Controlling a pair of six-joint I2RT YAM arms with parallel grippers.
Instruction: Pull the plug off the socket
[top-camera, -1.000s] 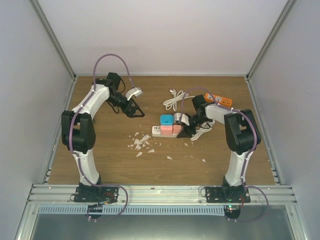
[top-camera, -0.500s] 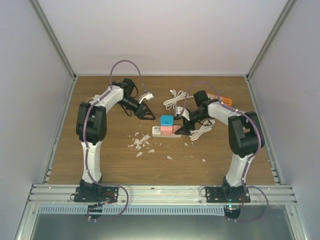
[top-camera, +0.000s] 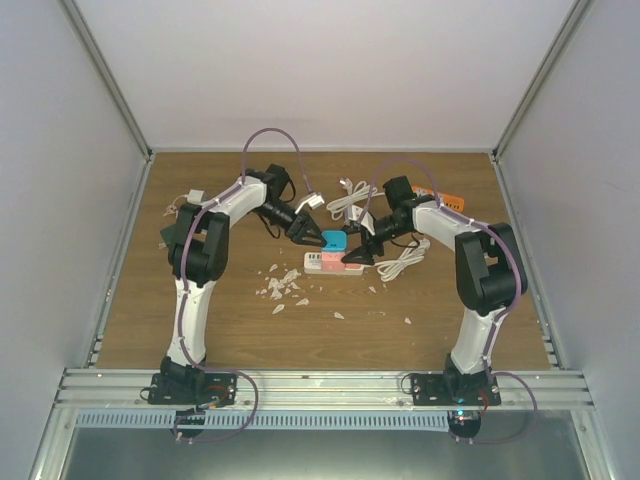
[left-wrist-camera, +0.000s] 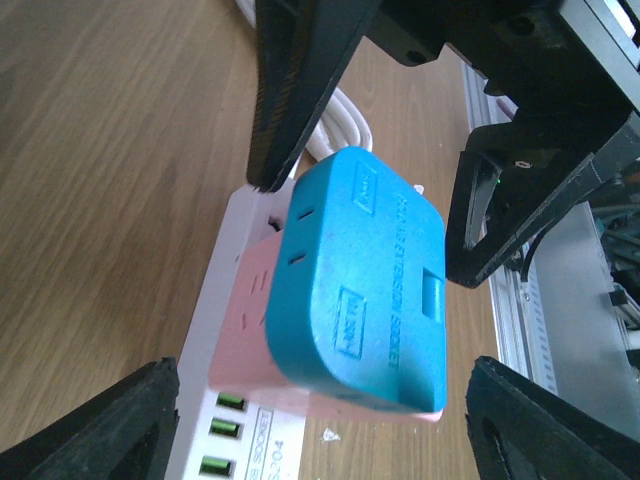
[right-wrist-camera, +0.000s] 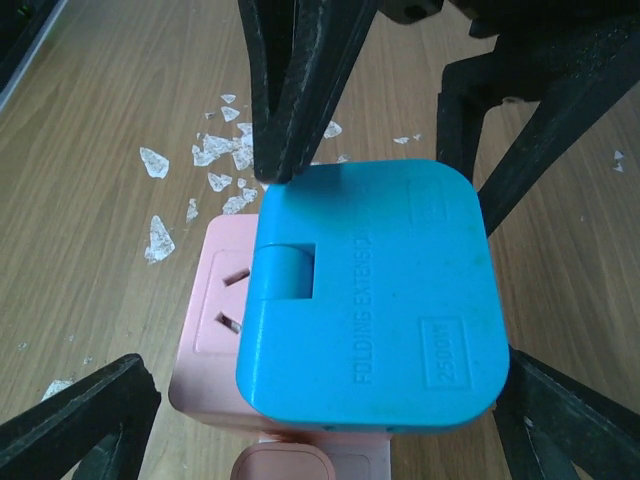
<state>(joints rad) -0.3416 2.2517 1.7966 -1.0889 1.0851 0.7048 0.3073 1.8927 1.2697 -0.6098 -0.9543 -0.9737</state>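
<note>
Wooden desk (top-camera: 213, 352): left gripper (top-camera: 310, 233) and right gripper (top-camera: 356, 254) straddle the blue plug (top-camera: 333, 240), jaws apart. Reckon clamp-and-pull comes next.

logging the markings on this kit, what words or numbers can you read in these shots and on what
"FOLDING EXTENSION SOCKET": embossed on the blue adapter.
"2500W": in a box on the same adapter's face.
"SOCKET": end of the small print on the white power strip, beside its green ports; the rest is blurred.
No text shows on the pink adapter.
Any print on the orange strip in the top view is too small to read.
</note>
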